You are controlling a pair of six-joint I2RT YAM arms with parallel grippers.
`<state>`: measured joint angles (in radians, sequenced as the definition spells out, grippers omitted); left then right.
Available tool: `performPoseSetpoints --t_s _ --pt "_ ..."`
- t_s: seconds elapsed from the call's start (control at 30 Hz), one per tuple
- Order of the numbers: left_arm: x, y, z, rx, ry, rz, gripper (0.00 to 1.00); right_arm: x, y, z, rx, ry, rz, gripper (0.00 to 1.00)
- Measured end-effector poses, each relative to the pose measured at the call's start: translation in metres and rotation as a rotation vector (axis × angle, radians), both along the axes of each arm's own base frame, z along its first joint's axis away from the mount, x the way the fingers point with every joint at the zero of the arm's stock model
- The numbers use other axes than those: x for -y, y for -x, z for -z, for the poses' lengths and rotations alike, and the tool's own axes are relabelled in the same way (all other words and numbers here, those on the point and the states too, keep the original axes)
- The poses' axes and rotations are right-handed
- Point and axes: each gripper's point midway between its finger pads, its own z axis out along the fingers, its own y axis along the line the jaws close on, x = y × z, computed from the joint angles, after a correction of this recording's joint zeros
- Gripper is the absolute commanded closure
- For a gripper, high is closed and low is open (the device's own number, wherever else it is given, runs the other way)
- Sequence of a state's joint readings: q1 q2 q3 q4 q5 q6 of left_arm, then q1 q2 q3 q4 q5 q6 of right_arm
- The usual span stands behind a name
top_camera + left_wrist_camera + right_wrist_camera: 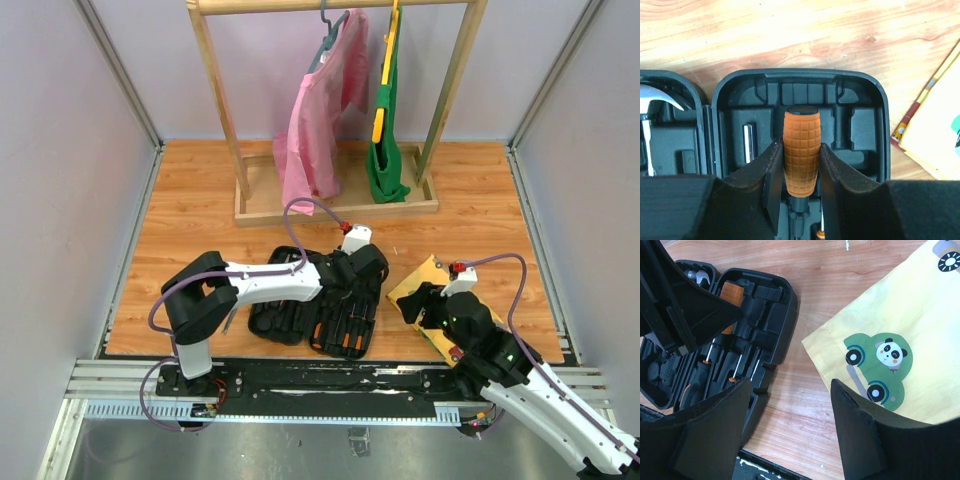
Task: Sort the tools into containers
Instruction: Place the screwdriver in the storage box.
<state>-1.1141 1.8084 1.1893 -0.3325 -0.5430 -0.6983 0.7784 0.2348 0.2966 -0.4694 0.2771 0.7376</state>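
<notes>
Snugly between left jaws, grid-textured orange screwdriver handle [801, 150]; right jaws wide apart, empty.

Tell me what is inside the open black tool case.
One half of the tool case holds an orange-handled screwdriver between the left gripper's jaws, plus slimmer screwdrivers; the other shows a hammer head. The left arm covers the rest.

Pale grey walls [60, 150] stood on 3 sides of a wood-plank floor [190, 210], w/ a wooden clothes rack [216, 90] at the back holding a pink garment [315, 130] & a green garment [386, 155], light even.
</notes>
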Motion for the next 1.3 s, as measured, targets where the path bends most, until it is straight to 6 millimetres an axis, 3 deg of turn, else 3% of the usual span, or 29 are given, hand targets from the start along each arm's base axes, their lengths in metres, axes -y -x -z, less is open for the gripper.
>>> performPoseSetpoints --t_s 0.3,0.7,0.83,1.03,1.13,1.3 --pt "-0.001 -0.008 0.000 0.004 0.011 -0.012 0.55 -0.001 0.001 0.001 -0.003 0.000 -0.004 0.33" --pt "-0.004 -0.010 0.000 0.016 0.018 -0.007 0.52 -0.001 0.001 0.002 -0.007 0.005 -0.009 0.29" --pt "-0.015 -0.004 -0.015 0.037 0.051 -0.002 0.53 -0.002 0.002 0.007 -0.027 0.028 -0.022 0.25" --pt "-0.019 0.005 -0.042 0.060 0.165 0.039 0.62 -0.005 0.003 0.008 -0.062 0.083 -0.055 0.26" --pt "-0.014 0.008 -0.039 0.041 0.181 0.059 0.63 -0.008 0.002 0.007 -0.068 0.092 -0.071 0.26" --pt "-0.011 0.012 -0.014 -0.014 0.140 0.066 0.65 -0.012 0.003 0.005 -0.065 0.077 -0.090 0.28"
